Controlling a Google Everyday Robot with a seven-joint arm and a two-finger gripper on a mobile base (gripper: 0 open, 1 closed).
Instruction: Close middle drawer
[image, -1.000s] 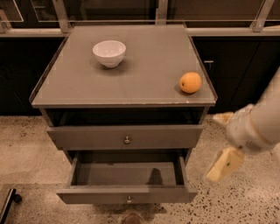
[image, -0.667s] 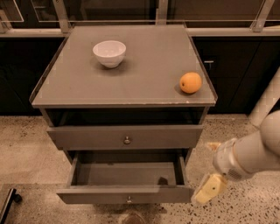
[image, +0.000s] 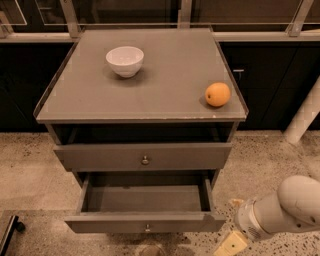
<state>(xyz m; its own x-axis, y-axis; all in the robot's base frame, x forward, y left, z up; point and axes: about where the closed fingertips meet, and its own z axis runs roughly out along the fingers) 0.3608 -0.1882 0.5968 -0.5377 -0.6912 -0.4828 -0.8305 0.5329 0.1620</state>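
Note:
The middle drawer (image: 145, 222) is pulled well out of the grey cabinet. Its low front panel carries a small round knob (image: 147, 228), and its deep grey tray (image: 145, 198) looks empty. My gripper (image: 230, 244) hangs low at the bottom right, just right of and slightly in front of the drawer's front right corner, partly cut off by the frame edge. The white arm (image: 285, 210) reaches in from the right. I cannot tell whether the gripper touches the drawer front.
Above the open drawer is a taller grey drawer front (image: 145, 156) with a bigger knob, with a dark gap over it. On the cabinet top (image: 170, 85) stand a white bowl (image: 125, 60) and an orange (image: 218, 94). Speckled floor surrounds the cabinet; dark cabinets stand behind.
My arm has moved down and a little left, from beside the upper drawer to floor level by the open drawer's front right corner. The drawer has not moved.

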